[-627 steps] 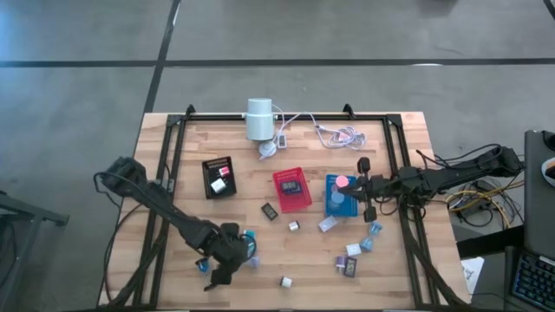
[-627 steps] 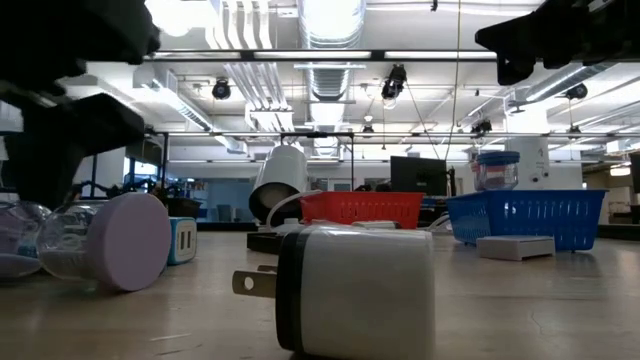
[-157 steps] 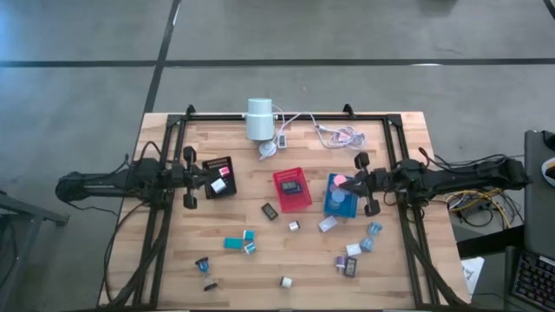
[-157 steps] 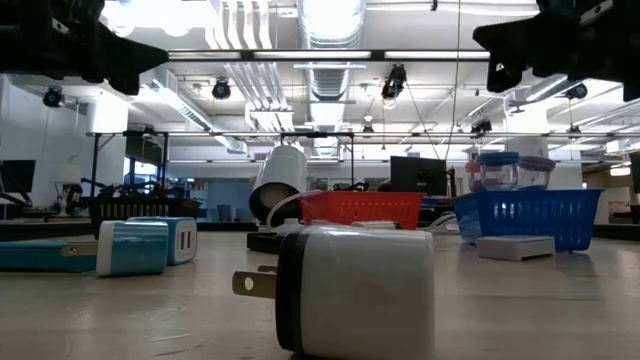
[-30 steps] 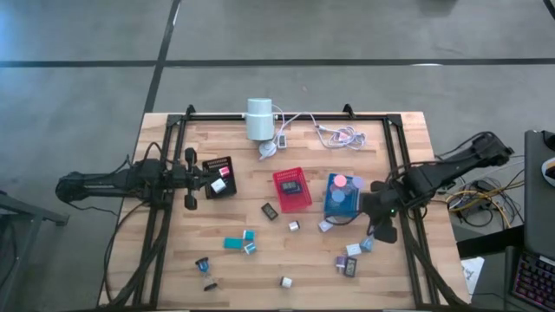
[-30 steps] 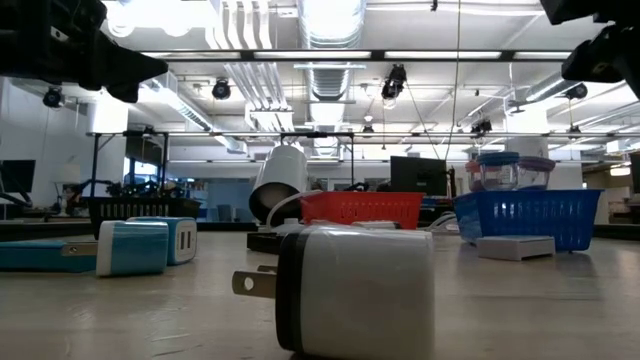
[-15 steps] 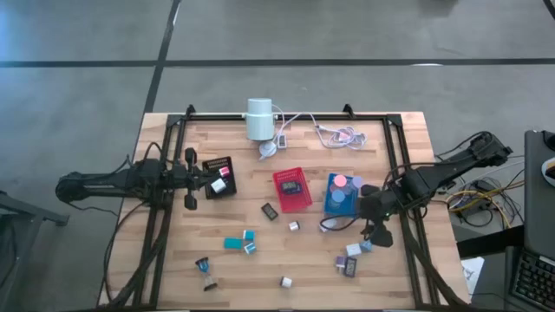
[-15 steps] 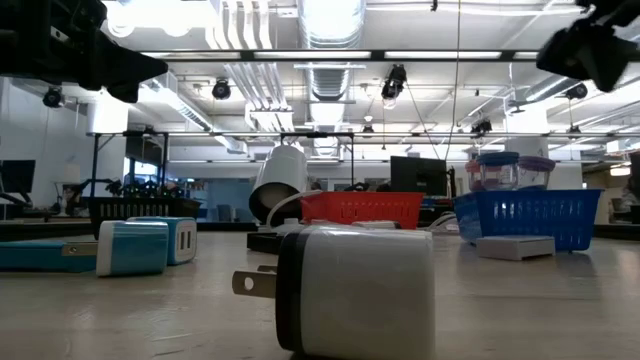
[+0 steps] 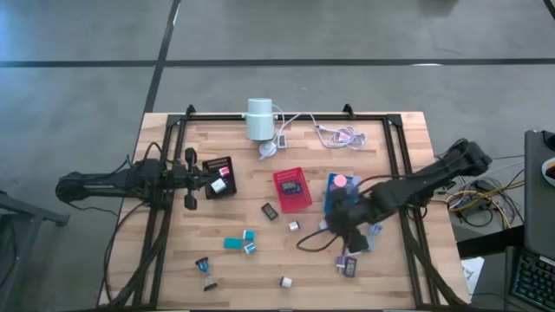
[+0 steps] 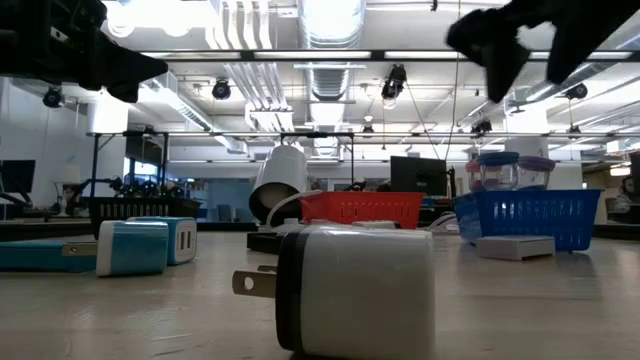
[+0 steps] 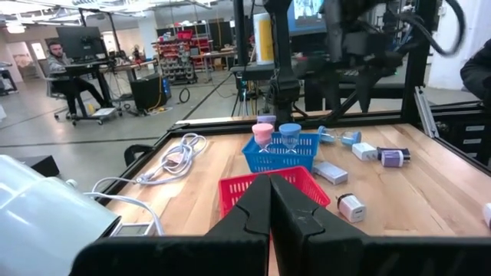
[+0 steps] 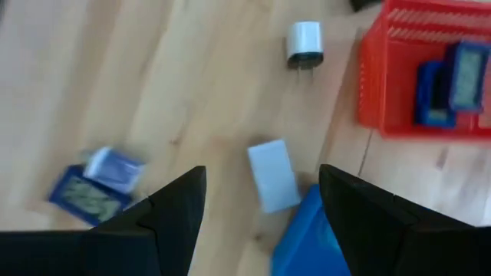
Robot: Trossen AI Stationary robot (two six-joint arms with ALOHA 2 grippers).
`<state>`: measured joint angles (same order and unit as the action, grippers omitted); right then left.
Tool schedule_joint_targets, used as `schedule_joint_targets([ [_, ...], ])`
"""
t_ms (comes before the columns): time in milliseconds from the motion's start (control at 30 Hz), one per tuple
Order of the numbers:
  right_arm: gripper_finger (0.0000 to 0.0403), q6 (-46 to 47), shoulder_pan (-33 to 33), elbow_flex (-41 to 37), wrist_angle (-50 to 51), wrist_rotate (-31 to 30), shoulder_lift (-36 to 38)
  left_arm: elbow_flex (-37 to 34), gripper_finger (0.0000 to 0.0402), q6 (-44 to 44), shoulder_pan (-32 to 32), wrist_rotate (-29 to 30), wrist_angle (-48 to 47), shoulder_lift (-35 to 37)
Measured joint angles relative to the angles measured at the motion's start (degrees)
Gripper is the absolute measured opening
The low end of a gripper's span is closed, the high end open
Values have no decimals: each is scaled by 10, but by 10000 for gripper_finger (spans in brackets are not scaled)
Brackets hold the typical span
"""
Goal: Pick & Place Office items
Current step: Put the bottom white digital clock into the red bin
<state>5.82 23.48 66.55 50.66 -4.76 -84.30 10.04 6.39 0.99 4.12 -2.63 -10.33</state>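
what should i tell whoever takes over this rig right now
Right gripper: open, empty, above the pale grey block beside the blue tray.
Left gripper: shut, empty, parked by the black tray.
Done: pink disc sits in the blue tray, some items in the red tray and the black tray.
Left: loose pieces on the table, such as the teal blocks and white plug.

blue tray (image 12: 311, 234) cut off, blurred item (image 12: 96, 180), perhaps a clip
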Motion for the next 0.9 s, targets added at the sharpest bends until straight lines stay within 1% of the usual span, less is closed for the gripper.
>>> schedule_joint_targets([
  [200,249,-106,-10,38,10,11,-107,0,5,-3,0,0,0,0],
  [400,249,-150,-20,60,16,20,-180,0,5,-1,0,0,0,0],
  [567,249,-165,-34,64,19,24,-207,0,5,2,0,0,0,0],
  [700,249,-164,-50,50,16,46,-215,0,5,0,0,0,0,0],
  [900,248,-166,-61,44,12,47,-225,0,5,3,0,0,0,0],
])
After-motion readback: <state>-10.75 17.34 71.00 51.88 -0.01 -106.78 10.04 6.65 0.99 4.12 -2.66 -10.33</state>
